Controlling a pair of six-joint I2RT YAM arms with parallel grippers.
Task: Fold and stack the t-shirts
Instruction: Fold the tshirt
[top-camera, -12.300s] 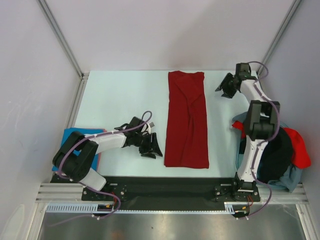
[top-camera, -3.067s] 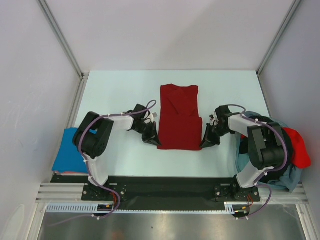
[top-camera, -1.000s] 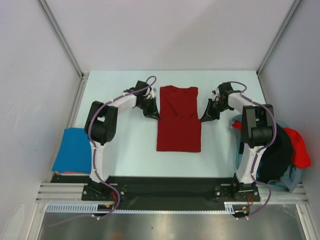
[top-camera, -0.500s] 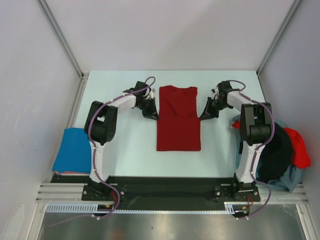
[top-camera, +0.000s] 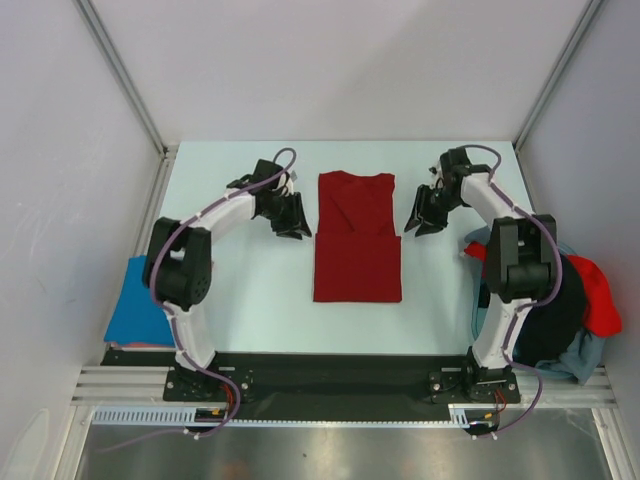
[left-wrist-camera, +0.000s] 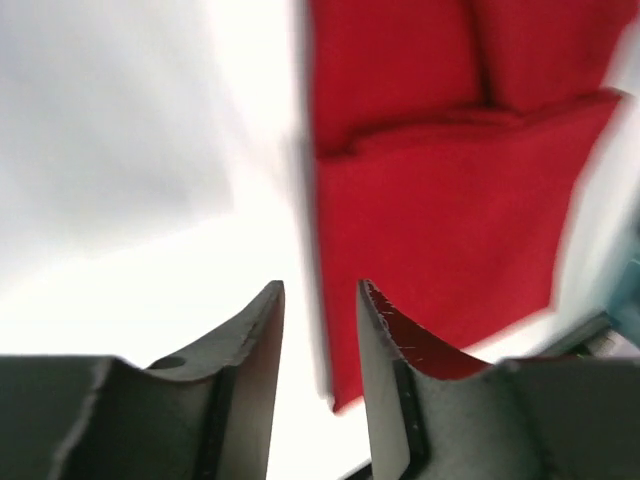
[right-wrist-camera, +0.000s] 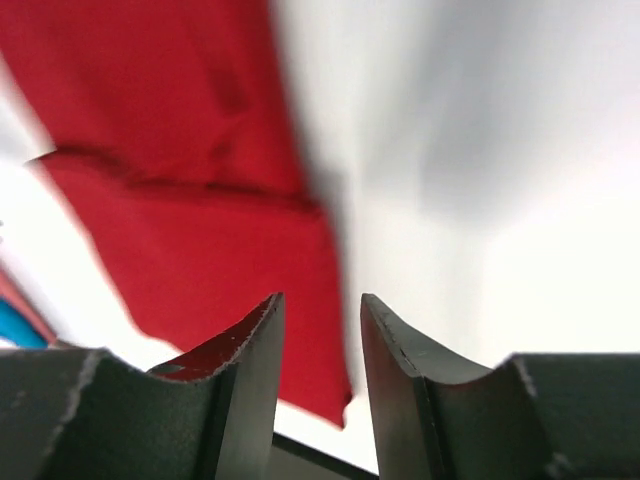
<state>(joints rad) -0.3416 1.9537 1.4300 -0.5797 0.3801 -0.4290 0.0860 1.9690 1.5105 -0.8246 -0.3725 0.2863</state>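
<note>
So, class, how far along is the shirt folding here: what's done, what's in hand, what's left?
Done: a blue shirt lies folded at far left. In hand: the red shirt lies folded in the middle, with the left gripper and right gripper open and empty either side of it; it is not yet stacked. Left: the heap of black, red and grey-blue shirts on the right.

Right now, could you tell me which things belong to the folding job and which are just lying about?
Job: dark red shirt, blue shirt, heap of shirts.
Not part of it: table, black base rail, grey walls.
</note>
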